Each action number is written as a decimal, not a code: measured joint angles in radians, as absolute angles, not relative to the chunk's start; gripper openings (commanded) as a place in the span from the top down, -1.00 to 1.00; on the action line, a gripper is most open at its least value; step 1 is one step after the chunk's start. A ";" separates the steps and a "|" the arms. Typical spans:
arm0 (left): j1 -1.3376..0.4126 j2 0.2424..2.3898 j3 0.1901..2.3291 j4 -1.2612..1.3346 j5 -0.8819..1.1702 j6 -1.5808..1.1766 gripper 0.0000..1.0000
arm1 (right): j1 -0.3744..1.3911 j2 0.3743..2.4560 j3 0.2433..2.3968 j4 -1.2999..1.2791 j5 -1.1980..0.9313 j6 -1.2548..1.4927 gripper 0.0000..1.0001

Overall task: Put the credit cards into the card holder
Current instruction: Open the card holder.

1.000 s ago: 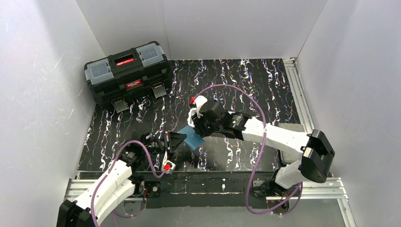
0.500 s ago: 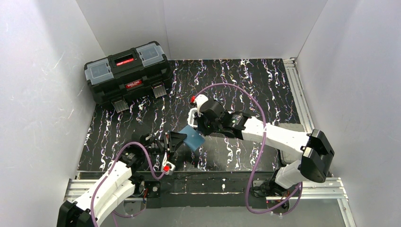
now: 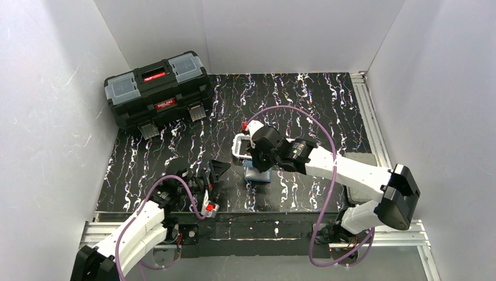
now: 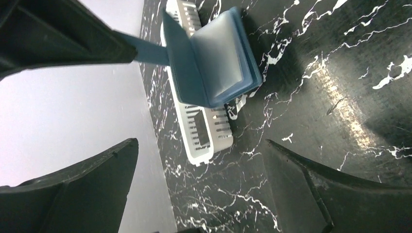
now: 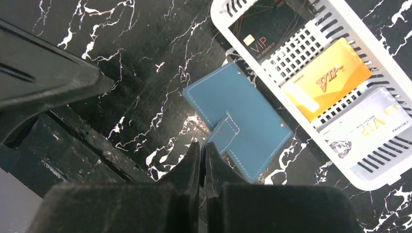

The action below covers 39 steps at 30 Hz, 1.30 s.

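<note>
Plastic loading barely begun: pinches holder (image 5: 243, 121) by its tab in closed right gripper (image 5: 204, 148) just beside basket (image 5: 369, 182), holds left gripper (image 4: 199, 184) wide and empty, leaves all three cards (image 5: 330, 73) in basket, none sleeved yet.

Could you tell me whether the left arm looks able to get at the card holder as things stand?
Probably yes. The left gripper is open and faces the card holder, nothing showing between them; the right gripper pinches only its tab, leaving the rest free.
</note>
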<state>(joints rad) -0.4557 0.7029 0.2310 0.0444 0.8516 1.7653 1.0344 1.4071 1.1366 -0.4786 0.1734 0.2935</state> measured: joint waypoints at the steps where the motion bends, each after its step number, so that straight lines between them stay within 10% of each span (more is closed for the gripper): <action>1: -0.456 0.686 0.231 0.039 0.836 1.744 -0.97 | 1.034 1.407 1.137 -0.488 0.173 0.297 0.97; 39: -0.460 0.667 0.332 -0.113 0.822 1.443 -0.76 | 0.885 1.559 1.260 -0.526 -0.388 0.396 0.97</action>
